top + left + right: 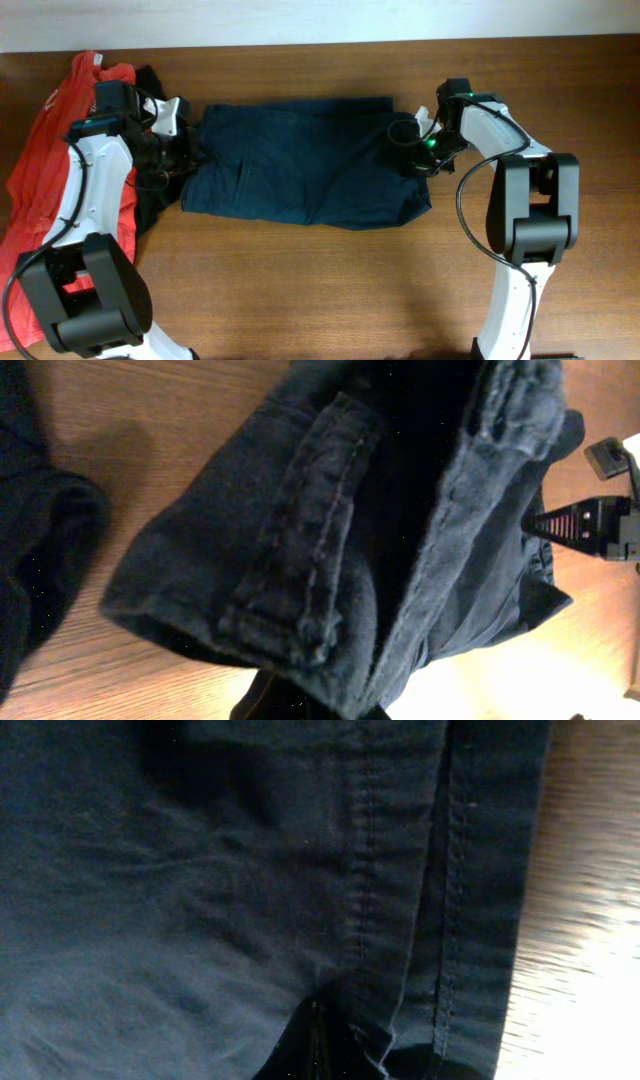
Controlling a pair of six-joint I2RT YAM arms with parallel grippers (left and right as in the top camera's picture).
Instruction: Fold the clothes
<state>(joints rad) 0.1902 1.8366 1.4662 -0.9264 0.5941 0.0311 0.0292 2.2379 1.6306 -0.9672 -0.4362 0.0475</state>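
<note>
Overhead view first: I see the navy shorts (pixel 300 160) spread flat across the upper middle of the wooden table (pixel 320 290), long side running left to right; the left gripper (pixel 183 152) sits at the left edge of the cloth and the right gripper (pixel 413 155) at its right edge, the left one raised, the right one low; both sets of jaws read as closed on the shorts, one at each end. At the far left of the frame lies a red-orange T-shirt (pixel 40 170), rumpled, with a small black garment (pixel 150 205) between it and the shorts, partly under the left arm.

Left wrist view: the shorts fill the middle and right of the frame, a thick stitched hem running from upper right down to the lower centre, where the cloth bunches toward my own fingers; the fingers themselves are mostly hidden by the fabric, so I judge the pinch from the way the cloth gathers there; bare wood shows at upper left, the black garment is a dark lump at the left edge, and the right gripper shows at the right edge with a red light on it.

Right wrist view: navy cloth covers nearly everything; a double line of stitching (pixel 365 870) runs top to bottom right of centre; creases pull toward the bottom centre, where a dark fingertip (pixel 310 1055) is clamped on the fabric; a strip of table shows along the right edge.
</note>
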